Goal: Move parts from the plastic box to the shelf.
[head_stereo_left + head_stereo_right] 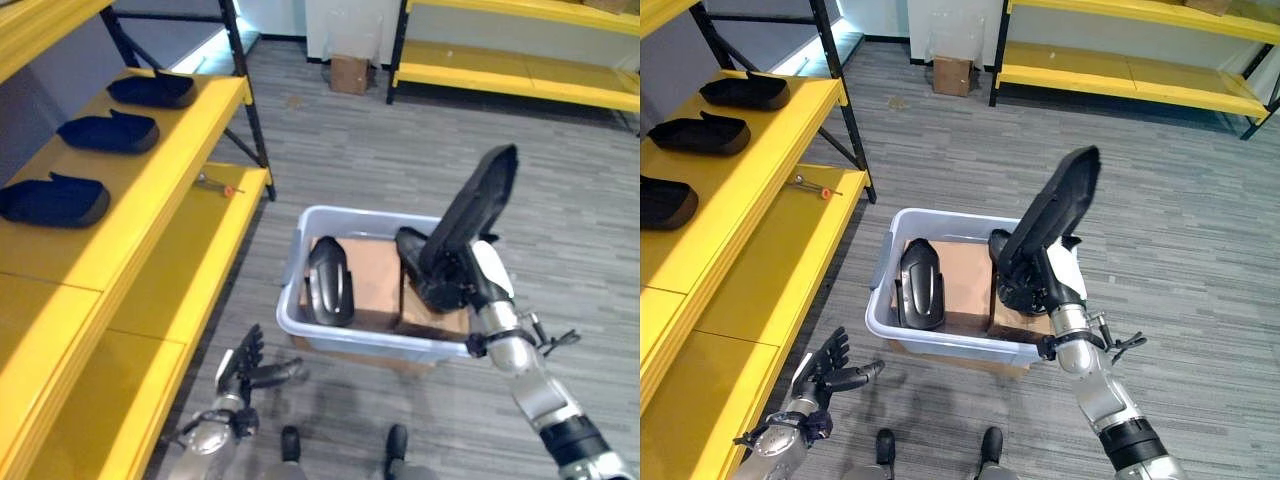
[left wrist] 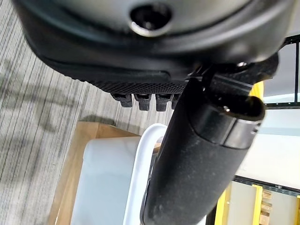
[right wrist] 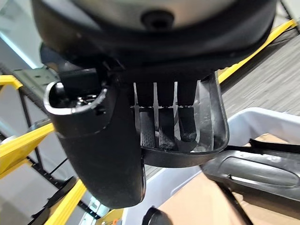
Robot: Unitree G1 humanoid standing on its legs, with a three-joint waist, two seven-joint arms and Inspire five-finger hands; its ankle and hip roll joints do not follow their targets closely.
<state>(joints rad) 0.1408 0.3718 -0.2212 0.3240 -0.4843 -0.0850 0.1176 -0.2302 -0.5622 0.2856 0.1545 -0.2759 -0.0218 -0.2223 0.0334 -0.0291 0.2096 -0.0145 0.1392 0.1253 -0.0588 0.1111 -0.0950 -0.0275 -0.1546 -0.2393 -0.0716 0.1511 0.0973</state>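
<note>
A pale plastic box [image 1: 340, 338] stands on a cardboard carton beside the yellow shelf [image 1: 160, 180]. Inside it, two black moulded parts lie on cardboard [image 1: 375, 272]. My right hand [image 1: 468, 278] is shut on a long black part [image 1: 482, 198], which stands tilted upright over the box's right side. In the right wrist view the fingers [image 3: 161, 136] curl over that part's rim [image 3: 213, 136], and another dark part [image 3: 262, 173] lies below. Three black parts [image 1: 55, 200] [image 1: 108, 132] [image 1: 152, 90] rest on the shelf's upper board. My left hand [image 1: 245, 368] hangs open, low by the box's near left corner.
A small screwdriver [image 1: 216, 184] lies on the lower shelf board. The shelf's black post [image 1: 250, 110] stands just left of the box. A cardboard carton [image 1: 349, 72] and a second yellow shelf [image 1: 520, 70] are at the back across the grey floor.
</note>
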